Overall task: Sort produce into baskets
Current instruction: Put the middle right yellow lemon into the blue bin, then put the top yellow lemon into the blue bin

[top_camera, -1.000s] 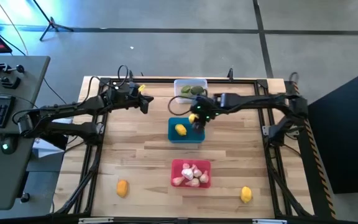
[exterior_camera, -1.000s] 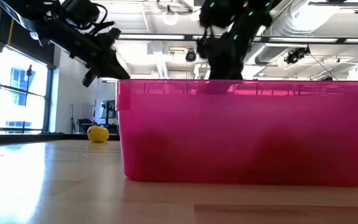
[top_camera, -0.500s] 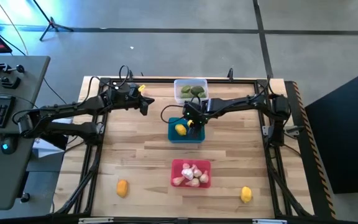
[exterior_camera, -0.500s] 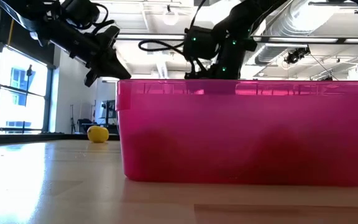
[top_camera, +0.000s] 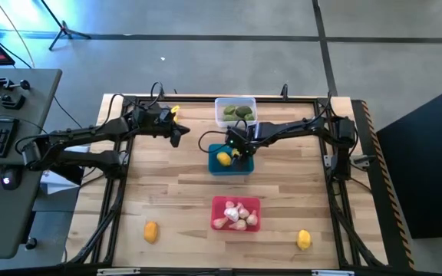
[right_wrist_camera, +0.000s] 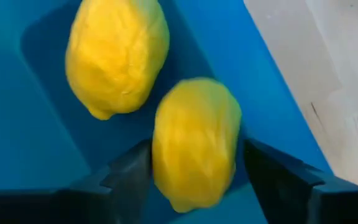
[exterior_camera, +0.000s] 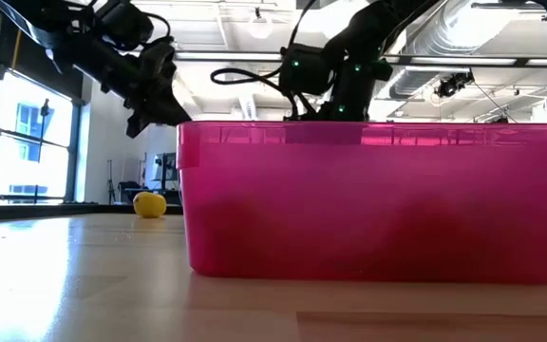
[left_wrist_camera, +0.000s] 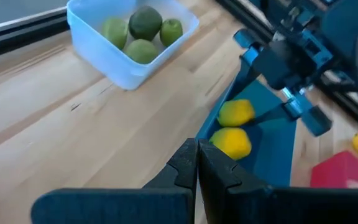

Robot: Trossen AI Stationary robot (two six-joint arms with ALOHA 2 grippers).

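My right gripper (top_camera: 236,151) reaches into the teal basket (top_camera: 219,169) and is opening around a yellow fruit (right_wrist_camera: 194,143). A second yellow fruit (right_wrist_camera: 117,59) lies on the basket floor beside it. My left gripper (top_camera: 183,136) is shut and empty above the table, left of the teal basket; it also shows in the left wrist view (left_wrist_camera: 196,165). The clear basket (top_camera: 222,103) at the far edge holds green pieces (left_wrist_camera: 143,31). The red basket (top_camera: 215,205) nearer the front holds garlic-like bulbs (top_camera: 236,215). My right gripper is letting go of the yellow fruit between its two fingers (right_wrist_camera: 129,171). The fingers come from above and slant down into the teal basket. The fruit sits low inside the basket, close beside the other fruit; whether it rests on the floor I cannot tell.
Loose yellow fruits lie on the wooden table at the near left (top_camera: 151,231), the near right (top_camera: 304,240) and by the far left frame (top_camera: 174,110). A black frame (top_camera: 113,192) runs around the table. The red basket (exterior_camera: 378,199) fills the low view.
My right gripper has moved down into the teal basket, carrying the yellow fruit. My left gripper has shifted slightly toward the teal basket, still shut.
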